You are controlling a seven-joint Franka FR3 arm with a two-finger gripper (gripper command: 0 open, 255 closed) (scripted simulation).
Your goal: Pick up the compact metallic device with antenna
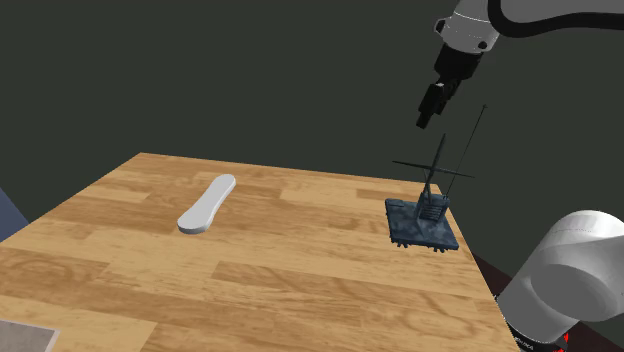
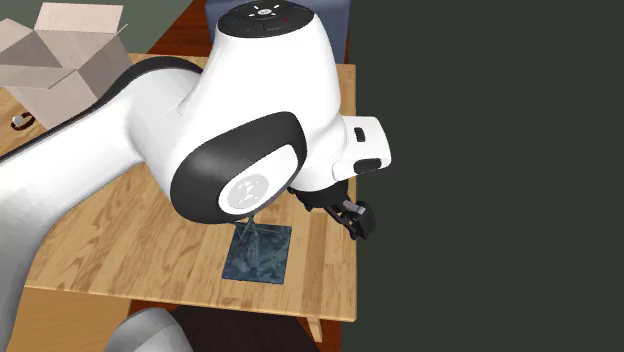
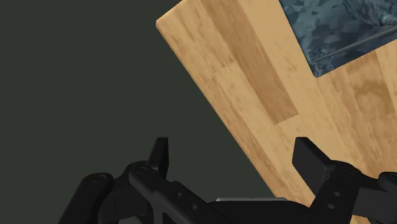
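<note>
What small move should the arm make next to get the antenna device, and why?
Probably shift the open pincer across over the table until it is centred above the dark device, before lowering. It hangs high, and the wrist view looks at the table's edge with the device off to one side of the pincer; thin antenna rods stick up, so a straight drop would likely miss.

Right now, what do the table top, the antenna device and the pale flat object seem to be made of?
Table top: wood planks, matte, with visible grain. Antenna device: dark blue-grey mottled base, thin dark rods; perhaps metal, not certain. Pale flat object: plain smooth grey-white, material unclear.
</note>
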